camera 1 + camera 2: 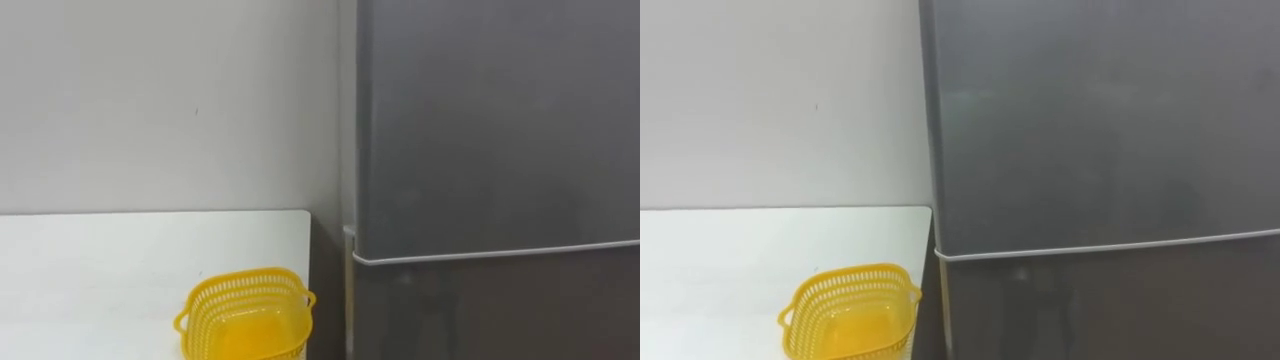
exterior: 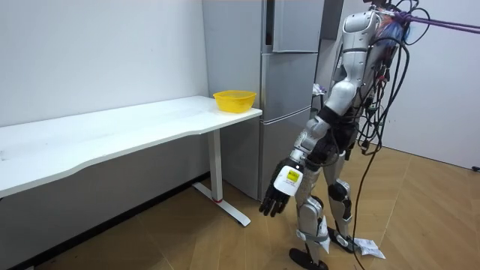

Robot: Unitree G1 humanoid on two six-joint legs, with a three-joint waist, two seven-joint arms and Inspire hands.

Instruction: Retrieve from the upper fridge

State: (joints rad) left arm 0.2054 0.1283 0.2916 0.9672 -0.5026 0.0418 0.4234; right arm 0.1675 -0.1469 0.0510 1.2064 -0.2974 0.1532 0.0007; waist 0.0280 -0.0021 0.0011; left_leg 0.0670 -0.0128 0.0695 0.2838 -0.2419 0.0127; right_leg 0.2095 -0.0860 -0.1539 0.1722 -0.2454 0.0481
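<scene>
The left hand (image 2: pixel 276 196) is seen hanging low, fingers loosely apart and nothing held; the yellow basket (image 1: pixel 245 315) is set at the table (image 1: pixel 100 260) end just beside the fridge (image 2: pixel 289 120); the upper door (image 1: pixel 500 120) is shut, so the thing to be fetched is hidden behind it; that door should be gripped at its free edge, above the seam (image 1: pixel 480 256), and swung wide before anything is reached for.
</scene>
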